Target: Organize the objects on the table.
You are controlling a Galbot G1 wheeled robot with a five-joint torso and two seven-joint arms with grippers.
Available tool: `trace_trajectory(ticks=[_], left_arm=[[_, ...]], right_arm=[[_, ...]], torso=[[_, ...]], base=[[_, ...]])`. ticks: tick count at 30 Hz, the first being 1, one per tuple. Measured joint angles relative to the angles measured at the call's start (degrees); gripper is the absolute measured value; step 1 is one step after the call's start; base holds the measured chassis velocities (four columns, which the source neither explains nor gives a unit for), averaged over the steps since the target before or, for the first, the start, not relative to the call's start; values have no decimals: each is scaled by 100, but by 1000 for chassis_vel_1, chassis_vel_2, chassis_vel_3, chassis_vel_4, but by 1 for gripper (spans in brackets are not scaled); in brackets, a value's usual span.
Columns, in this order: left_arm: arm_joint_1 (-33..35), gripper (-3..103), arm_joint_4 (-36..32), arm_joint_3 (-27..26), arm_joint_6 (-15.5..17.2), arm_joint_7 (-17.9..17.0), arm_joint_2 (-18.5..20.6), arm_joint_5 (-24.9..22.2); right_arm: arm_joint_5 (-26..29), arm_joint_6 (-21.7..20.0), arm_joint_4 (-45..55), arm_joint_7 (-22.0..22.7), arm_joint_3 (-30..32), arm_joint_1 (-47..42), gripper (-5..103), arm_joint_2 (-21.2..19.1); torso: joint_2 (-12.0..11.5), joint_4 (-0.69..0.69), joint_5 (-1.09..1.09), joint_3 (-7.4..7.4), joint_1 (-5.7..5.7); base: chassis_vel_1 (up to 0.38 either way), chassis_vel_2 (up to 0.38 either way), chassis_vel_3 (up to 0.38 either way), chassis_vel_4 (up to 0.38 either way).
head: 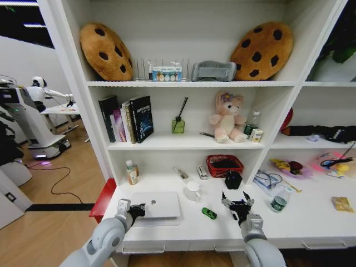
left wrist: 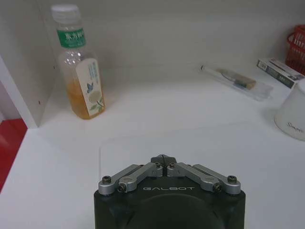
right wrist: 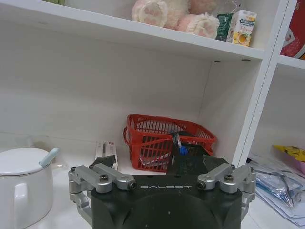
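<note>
Left gripper (head: 137, 210), fingers closed and empty, is moving above laptop (head: 158, 204); right gripper (head: 237, 202) is hovering with fingers spread, green car (head: 209, 213) at its 9 o'clock.

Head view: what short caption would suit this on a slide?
Two robot hands, left hand shut, right hand open, hover over a white desk beside a silver laptop and tiny green toy car.

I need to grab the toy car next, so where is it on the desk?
In the head view, the green toy car sits near the desk's front edge, between the laptop and the right gripper.
</note>
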Motion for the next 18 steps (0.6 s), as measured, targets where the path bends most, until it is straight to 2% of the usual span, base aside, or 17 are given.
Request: trace_trajectory(ticks=[1,2,3,4,5,6,7,8,10,11,12,13,14,15,16,17,18], left_arm=[[-19,-1,50,-114,-239,83,-34,226],[-19,-1,50,-114,-239,83,-34,226],[-30,5,142,-254,-576,211,-75,543],[-35,11,338,-475,-1230,438,-144,1049],[-35,11,338,-475,-1230,438,-144,1049],[-30,16,460,-618,-1588,587,-188,1353],[-1,22,687,-865,-2144,877,-264,1852],[-1,22,687,-865,-2144,877,-264,1852],[150,32,1057,-1241,-2831,1449,-389,2362],[150,32,1057,-1241,-2831,1449,-389,2362],[227,37,1144,-1396,-2991,1659,-455,2392],[301,48,1223,-1570,-3141,1937,-537,2385],[301,48,1223,-1570,-3141,1937,-537,2385],[368,48,1265,-1704,-3242,2149,-584,2372],[426,53,1287,-1822,-3310,2312,-615,2351],[426,53,1287,-1822,-3310,2312,-615,2351],[508,64,1303,-2015,-3383,2528,-654,2296]], right_arm=[[16,0,-22,-11,-1,30,100,-13],[16,0,-22,-11,-1,30,100,-13],[29,0,-33,-21,-9,54,100,-22],[38,0,-40,-31,-39,84,100,-23],[38,0,-40,-31,-39,84,100,-23],[45,0,-41,-34,-54,100,100,-23],[52,-4,-42,-35,-77,127,100,-21],[52,-4,-42,-35,-77,127,100,-21],[77,-15,-37,-36,-89,176,100,-36],[77,-15,-37,-36,-89,176,100,-36],[99,-20,-8,-37,-68,176,100,-54],[136,-30,59,-36,-13,154,100,-82],[136,-30,59,-36,-13,154,100,-82],[170,-49,114,-36,25,139,100,-112],[202,-65,158,-36,59,134,100,-143],[202,-65,158,-36,59,134,100,-143],[239,-83,204,-36,104,125,100,-183]], torso=[[0,0,0,0,0],[0,0,0,0,0],[0,0,0,0,0],[0,0,0,0,0],[0,0,0,0,0],[0,-1,0,0,0],[0,0,0,0,1],[0,0,0,0,1],[0,1,-2,1,1],[0,1,-2,1,1],[0,2,0,0,1],[0,1,-1,0,0],[0,1,-1,0,0],[0,-1,-2,0,0],[0,-1,-1,0,0],[0,-1,-1,0,0],[0,-1,-1,0,1]], base=[[0,0,0,0],[0,0,0,0],[0,0,0,0],[0,0,0,0],[0,0,0,0],[0,0,0,0],[0,0,0,0],[0,0,0,0],[0,0,0,0],[0,0,0,0],[0,0,0,0],[0,0,0,0],[0,0,0,0],[0,0,0,0],[0,0,0,0],[0,0,0,0],[0,0,0,0]])
